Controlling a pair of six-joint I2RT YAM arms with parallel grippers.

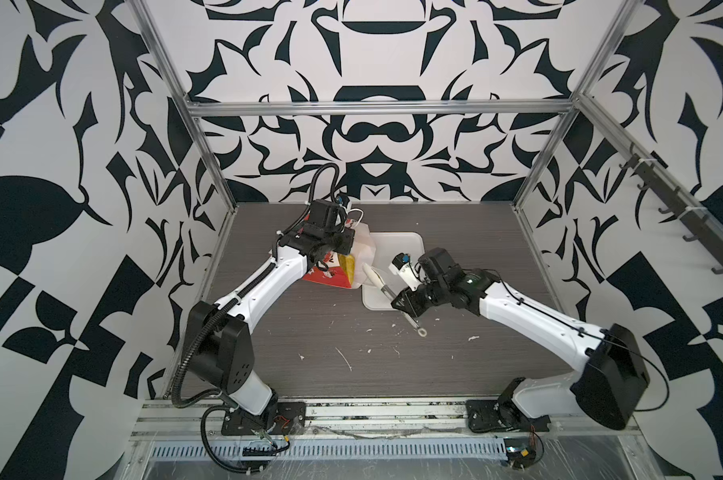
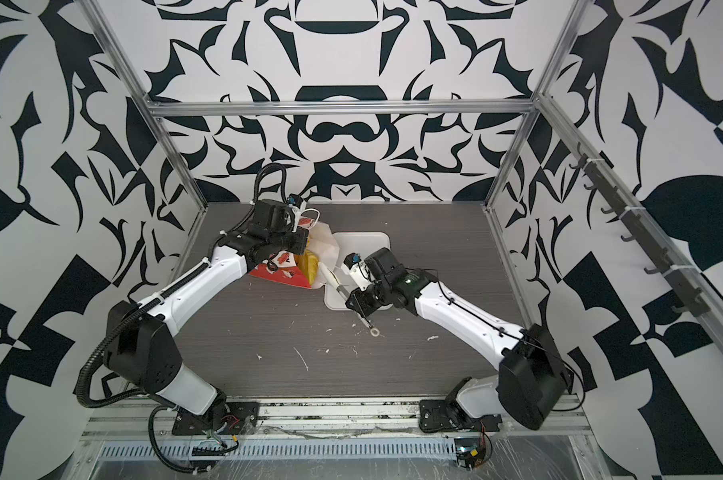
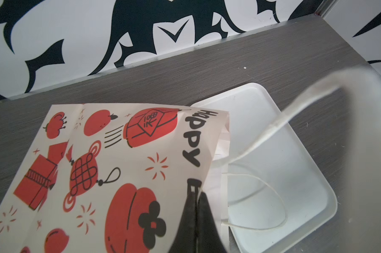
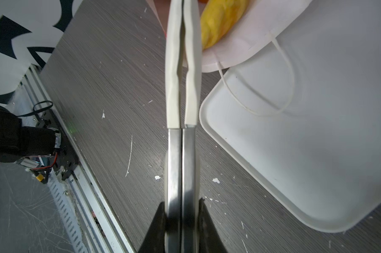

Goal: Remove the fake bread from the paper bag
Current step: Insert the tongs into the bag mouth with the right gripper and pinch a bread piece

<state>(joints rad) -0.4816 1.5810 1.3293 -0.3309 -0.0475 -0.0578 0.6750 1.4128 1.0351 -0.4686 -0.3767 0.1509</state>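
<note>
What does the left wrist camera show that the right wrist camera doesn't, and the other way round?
Only the left wrist view: the paper bag's printed outside, with red motifs and the word HAPPY, and the left hand pinched shut on its edge.
Only the right wrist view: the right hand holding closed tongs, which reach to the bag's mouth next to a yellow piece of fake bread.
Both: the white tray, a white cord handle lying over it, and the grey table.

Both top views look down from high at the front over the whole surface (image 1: 351, 353), left wrist view sits close above the paper bag (image 3: 119, 164), right wrist view looks along the tongs (image 4: 174, 153), both wrist views share the white tray (image 3: 283, 153).
</note>
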